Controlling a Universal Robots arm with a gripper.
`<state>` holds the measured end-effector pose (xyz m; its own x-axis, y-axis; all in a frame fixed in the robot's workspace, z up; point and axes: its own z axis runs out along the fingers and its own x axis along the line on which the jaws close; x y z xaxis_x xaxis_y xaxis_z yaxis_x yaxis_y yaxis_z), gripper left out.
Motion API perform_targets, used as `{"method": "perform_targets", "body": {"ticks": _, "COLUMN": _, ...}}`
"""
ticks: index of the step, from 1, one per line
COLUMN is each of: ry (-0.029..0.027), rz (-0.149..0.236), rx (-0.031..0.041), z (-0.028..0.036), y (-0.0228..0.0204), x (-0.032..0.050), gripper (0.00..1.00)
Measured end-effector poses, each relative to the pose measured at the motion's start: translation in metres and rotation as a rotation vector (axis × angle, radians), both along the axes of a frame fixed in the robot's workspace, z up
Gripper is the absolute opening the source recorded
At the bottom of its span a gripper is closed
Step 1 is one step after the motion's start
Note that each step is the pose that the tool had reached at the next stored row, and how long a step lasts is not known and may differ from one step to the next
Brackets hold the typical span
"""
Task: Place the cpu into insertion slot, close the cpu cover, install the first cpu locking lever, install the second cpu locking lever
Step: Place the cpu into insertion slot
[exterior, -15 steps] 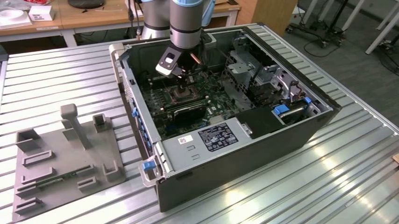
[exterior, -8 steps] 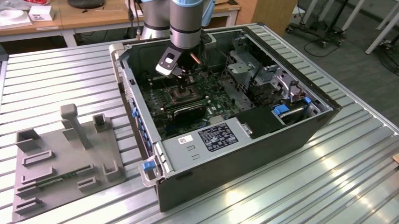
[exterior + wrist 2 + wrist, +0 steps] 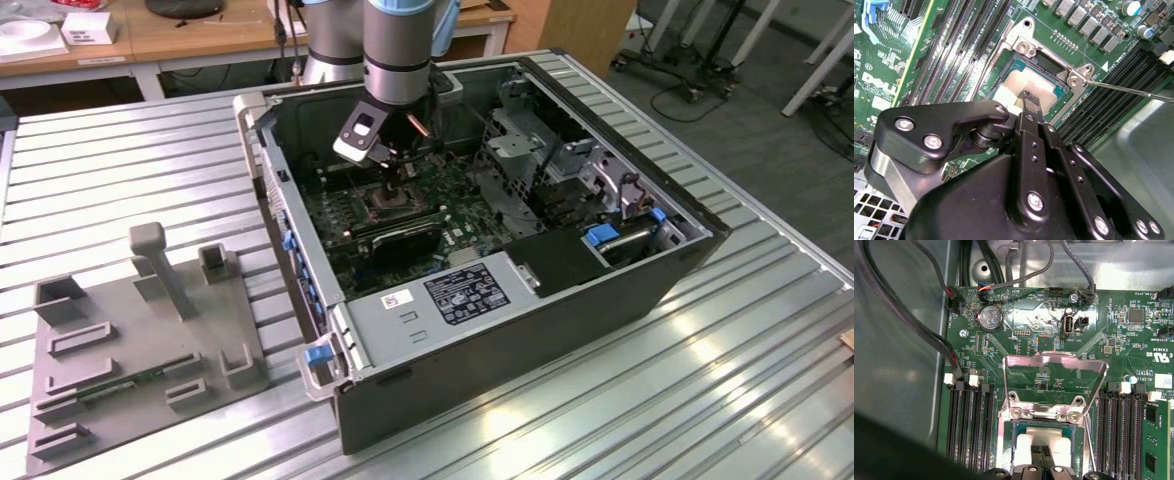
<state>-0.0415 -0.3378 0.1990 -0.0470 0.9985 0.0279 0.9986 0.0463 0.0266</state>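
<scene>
In both wrist views the cpu [image 3: 1006, 85] [image 3: 1025, 444], a pale square chip, lies inside the insertion slot [image 3: 1050, 62] [image 3: 1041, 424] on the green motherboard [image 3: 454, 225]. My gripper [image 3: 1030, 101] [image 3: 1044, 454] [image 3: 396, 196] hangs over the middle of the chip. Its fingers are shut together and narrower than the chip; I cannot tell whether the tips touch it. The cpu cover [image 3: 1054, 360], a silver frame, stands tilted open behind the slot. A thin metal lever rod [image 3: 1126, 90] sticks out beside the socket, unlatched.
Long black memory slots [image 3: 970, 425] [image 3: 974, 45] flank the socket on both sides. Black cables [image 3: 919, 325] run along the case wall. The open computer case [image 3: 534, 330] surrounds the arm. A grey fixture plate [image 3: 134, 340] sits on the slatted table at the exterior view's left.
</scene>
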Motion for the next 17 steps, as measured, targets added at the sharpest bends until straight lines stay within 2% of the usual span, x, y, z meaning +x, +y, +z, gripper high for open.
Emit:
{"method": "perform_targets", "body": {"ticks": 12, "ry": -0.0005, "rz": 0.0, "rx": 0.0008, "z": 0.0005, "y": 0.0001, "x": 0.0001, "gripper": 0.11}}
{"method": "perform_targets", "body": {"ticks": 17, "ry": -0.0001, "rz": 0.0, "rx": 0.0002, "z": 0.0085, "y": 0.0001, "x": 0.0, "gripper": 0.11}}
